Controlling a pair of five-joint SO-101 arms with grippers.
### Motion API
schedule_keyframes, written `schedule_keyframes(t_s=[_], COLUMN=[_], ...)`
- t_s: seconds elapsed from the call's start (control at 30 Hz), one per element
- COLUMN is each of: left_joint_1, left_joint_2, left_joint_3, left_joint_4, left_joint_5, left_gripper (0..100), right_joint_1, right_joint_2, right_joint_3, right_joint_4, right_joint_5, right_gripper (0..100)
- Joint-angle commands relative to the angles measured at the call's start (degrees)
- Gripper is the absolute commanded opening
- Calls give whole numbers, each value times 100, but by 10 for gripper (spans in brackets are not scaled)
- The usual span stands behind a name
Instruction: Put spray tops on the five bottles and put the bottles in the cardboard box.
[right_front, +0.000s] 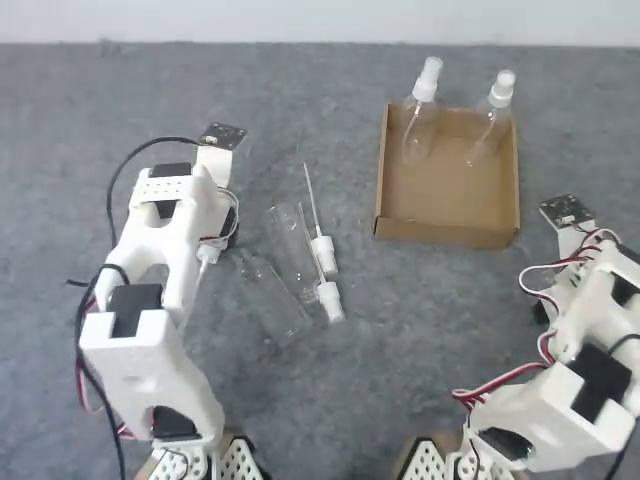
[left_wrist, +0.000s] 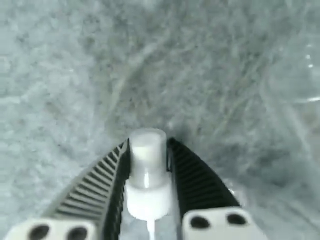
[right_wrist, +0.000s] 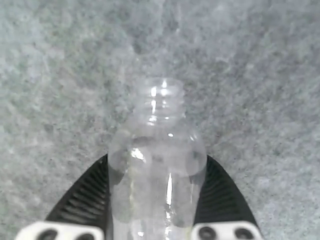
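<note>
**A:** Between the fingers of the left gripper, what sits there?

**B:** A white spray top. The ribbed fingers are closed on both its sides. Its nozzle end points out past the fingertips over the grey desk, and its thin tube runs back toward the wrist.

**A:** And the right gripper?

**B:** It is clamped on a clear bottle, with both fingers pressing the shoulders. The open threaded neck sticks out beyond the fingertips and has no top on it.

**A:** Where are the other bottles?

**B:** Two uncapped bottles lie flat on the desk just beside the left gripper, on its side toward the other arm. They lie close together. Two more spray tops lie just past them, farther from that gripper, and one shows a long thin tube.

**A:** And the cardboard box?

**B:** It is well apart from the left gripper, beyond the lying bottles, and much nearer the right arm. Two capped bottles rest inside it side by side, with their sprayer ends reaching past the wall farthest from both arms.
</note>
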Motion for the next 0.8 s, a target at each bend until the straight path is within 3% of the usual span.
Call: schedule_keyframes(t_s=[0.0,0.2,0.33,0.6,0.77], left_joint_1=[-26,0,519,1679,1723], left_joint_2=[-967,-2532,-3965,-5846,-6242], left_joint_3=[-110,171,1156,2536,3222], left_joint_4=[35,686,668,659,264], left_joint_5=[-26,431,615,1152,1143], left_gripper=[11,11,12,12,12], right_joint_1=[22,40,31,-110,-347], right_joint_2=[-84,-119,-453,-1534,-1763], right_joint_3=[44,26,35,35,18], right_joint_4=[31,4,119,760,1033], right_joint_5=[35,35,-26,-167,-167], right_gripper=[70,71,75,277,300])
